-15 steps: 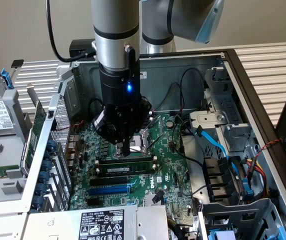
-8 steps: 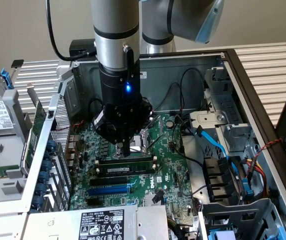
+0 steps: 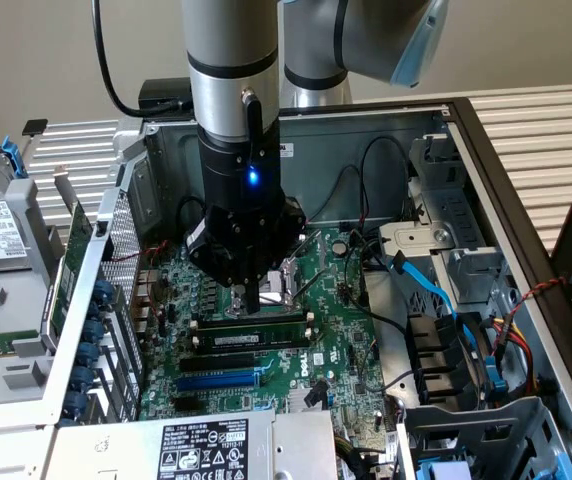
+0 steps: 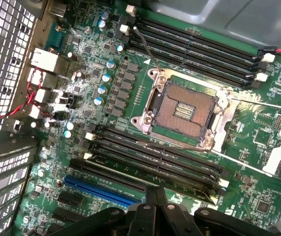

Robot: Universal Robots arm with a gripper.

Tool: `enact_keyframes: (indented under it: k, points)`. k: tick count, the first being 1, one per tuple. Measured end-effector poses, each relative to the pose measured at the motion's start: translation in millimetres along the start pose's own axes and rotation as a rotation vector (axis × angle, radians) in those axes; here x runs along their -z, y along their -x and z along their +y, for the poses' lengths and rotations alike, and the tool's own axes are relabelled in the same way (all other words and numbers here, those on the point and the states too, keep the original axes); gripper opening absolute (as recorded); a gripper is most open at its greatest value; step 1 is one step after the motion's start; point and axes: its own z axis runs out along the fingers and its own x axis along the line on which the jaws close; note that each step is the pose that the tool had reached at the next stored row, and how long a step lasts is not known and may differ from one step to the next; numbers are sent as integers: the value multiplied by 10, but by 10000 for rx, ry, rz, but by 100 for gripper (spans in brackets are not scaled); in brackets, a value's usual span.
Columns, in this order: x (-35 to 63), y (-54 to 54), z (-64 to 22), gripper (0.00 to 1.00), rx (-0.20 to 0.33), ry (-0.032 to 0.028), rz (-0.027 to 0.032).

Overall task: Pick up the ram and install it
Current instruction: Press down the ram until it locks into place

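Note:
The ram, a narrow green stick with a white label, stands on edge in one of the black memory slots on the motherboard, just behind the blue expansion slot. My gripper points straight down over the slots, its fingers shut together with nothing between them. The fingertips hang right above the ram's middle; I cannot tell whether they touch it. In the wrist view the shut gripper covers part of the slot row nearest the blue expansion slot.
The open CPU socket lies just beyond the slots, with a second bank of memory slots past it. A perforated metal wall bounds the motherboard's left in the exterior view. Blue and black cables and drive bays crowd the right.

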Motion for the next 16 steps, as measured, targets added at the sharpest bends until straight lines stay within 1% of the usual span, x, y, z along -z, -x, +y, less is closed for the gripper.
enact_keyframes:
  k: [9,11,16]
  points:
    - [0,1,0,11,-793,10,25]
    - [-1,1,0,11,-931,-1,31]
    - [0,4,-1,11,-1208,-49,32]
